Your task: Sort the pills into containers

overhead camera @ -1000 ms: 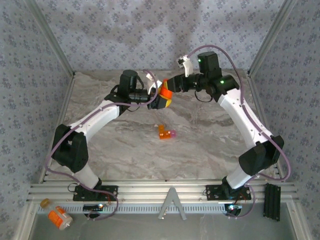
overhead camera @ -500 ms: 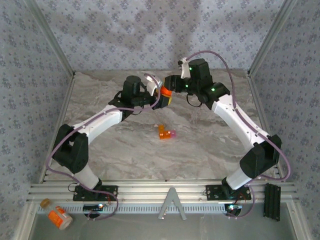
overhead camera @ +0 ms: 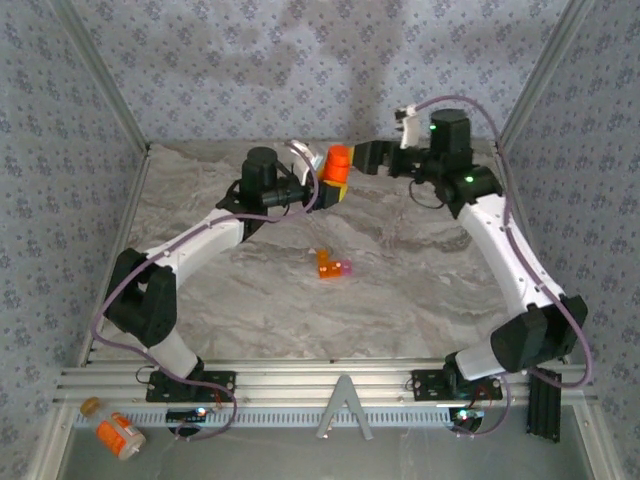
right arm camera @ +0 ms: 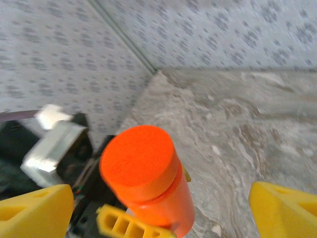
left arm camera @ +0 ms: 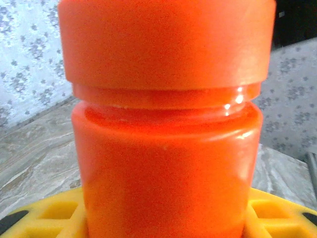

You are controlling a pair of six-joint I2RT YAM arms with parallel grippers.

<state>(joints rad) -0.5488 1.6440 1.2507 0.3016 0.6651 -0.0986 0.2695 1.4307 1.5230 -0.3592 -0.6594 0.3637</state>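
My left gripper (overhead camera: 334, 190) holds the small orange pill bottle (overhead camera: 338, 165) upright above the back middle of the table, cap on. In the left wrist view the bottle (left arm camera: 168, 148) stands between my yellow fingers (left arm camera: 44, 218). My right gripper (overhead camera: 366, 157) hangs just right of the cap, open and apart from it. In its wrist view the capped bottle (right arm camera: 148, 173) sits between and beyond its spread yellow fingertips (right arm camera: 285, 208). The tiny orange box with a pink end (overhead camera: 333, 266) lies on the table's middle. The pills are too small to make out.
A clear bottle with an orange label (overhead camera: 118, 433) lies on the metal shelf at the near left, outside the table. Patterned walls (overhead camera: 80, 100) close the table on three sides. The marbled table top (overhead camera: 400, 290) lies bare around the tiny box.
My right gripper was shut on the bottle's cap; it has opened, let go and drawn back to the right. The left gripper keeps the bottle, shifted slightly toward the back.
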